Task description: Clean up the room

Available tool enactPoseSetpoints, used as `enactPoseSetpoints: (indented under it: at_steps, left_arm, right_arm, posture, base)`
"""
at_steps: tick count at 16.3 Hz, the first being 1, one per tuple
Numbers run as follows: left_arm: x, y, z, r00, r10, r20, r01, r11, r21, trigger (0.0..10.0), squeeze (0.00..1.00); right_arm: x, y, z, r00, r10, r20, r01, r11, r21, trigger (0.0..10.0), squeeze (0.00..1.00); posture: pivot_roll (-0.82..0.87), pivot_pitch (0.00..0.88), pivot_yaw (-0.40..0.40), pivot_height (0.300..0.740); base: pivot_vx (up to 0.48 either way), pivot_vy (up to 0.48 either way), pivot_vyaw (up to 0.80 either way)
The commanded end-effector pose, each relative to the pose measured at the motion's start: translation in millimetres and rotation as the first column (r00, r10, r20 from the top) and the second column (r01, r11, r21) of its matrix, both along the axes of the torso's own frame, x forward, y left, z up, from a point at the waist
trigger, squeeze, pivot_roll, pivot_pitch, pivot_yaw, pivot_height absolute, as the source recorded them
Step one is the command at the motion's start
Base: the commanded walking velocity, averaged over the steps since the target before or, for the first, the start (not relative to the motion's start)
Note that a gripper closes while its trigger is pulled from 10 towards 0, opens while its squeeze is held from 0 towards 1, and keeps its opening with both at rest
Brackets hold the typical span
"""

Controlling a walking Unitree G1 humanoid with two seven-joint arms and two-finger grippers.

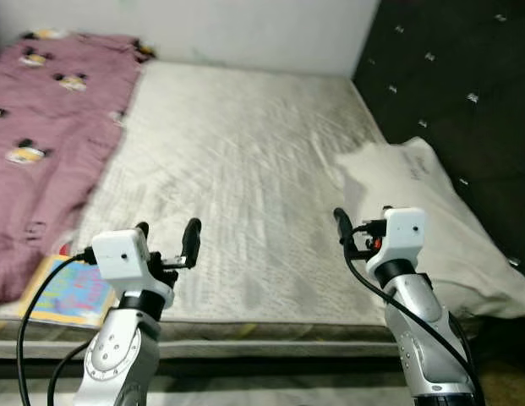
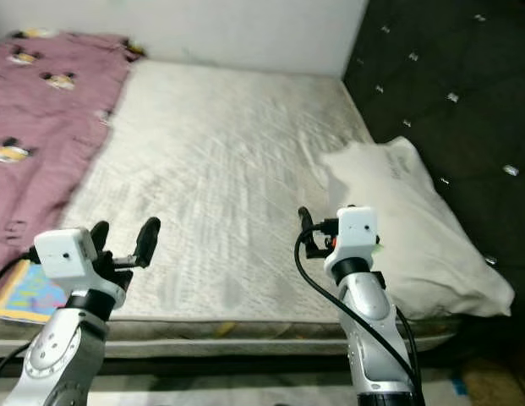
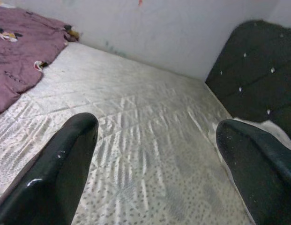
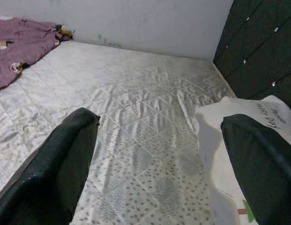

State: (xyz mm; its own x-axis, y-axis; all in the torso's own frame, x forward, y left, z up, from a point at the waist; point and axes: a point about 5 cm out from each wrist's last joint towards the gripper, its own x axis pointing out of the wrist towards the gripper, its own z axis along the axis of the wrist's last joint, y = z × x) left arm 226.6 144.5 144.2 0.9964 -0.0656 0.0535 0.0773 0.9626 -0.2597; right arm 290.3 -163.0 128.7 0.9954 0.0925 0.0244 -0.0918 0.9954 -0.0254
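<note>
Both arms are raised before the quilted pale mattress (image 1: 245, 169), probably to choose a target. The left gripper (image 1: 167, 238) and right gripper (image 4: 154, 164) are wide open, holding nothing. A colourful flat book (image 1: 66, 292) lies just left of the left gripper, a white pillow (image 1: 431, 211) just right of the right one, and a mauve printed blanket (image 1: 51, 127) lies far ahead on the left.

I hold both silver arms raised in front of me, forearms bent upward. My left gripper (image 1: 166, 241) has its two black fingers spread wide apart with nothing between them. My right gripper (image 4: 159, 173) is likewise spread wide, its jaws empty.
</note>
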Motion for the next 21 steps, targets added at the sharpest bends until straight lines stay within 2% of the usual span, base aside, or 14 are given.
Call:
enactPoseSetpoints:
  at_steps: [1,21]
  left_arm:
    - [1.2,-8.4,2.7,1.0,-0.022,0.007,0.022,1.0,-0.012,10.0,0.0]
    - [4.1,-5.1,2.6,1.0,0.002,0.011,-0.002,1.0,-0.013,10.0,0.0]
  right_arm:
    - [-3.3,-11.3,-4.0,0.999,-0.031,-0.017,0.03,0.999,-0.012,10.0,0.0]
    - [1.0,-8.1,-7.0,0.999,-0.031,-0.014,0.031,0.999,-0.039,10.0,0.0]
  posture:
    - [0.04,0.094,-0.073,0.74]
    - [0.04,0.092,-0.072,0.74]
  base:
    - [0.0,0.48,0.0]
    - [0.0,0.48,0.0]
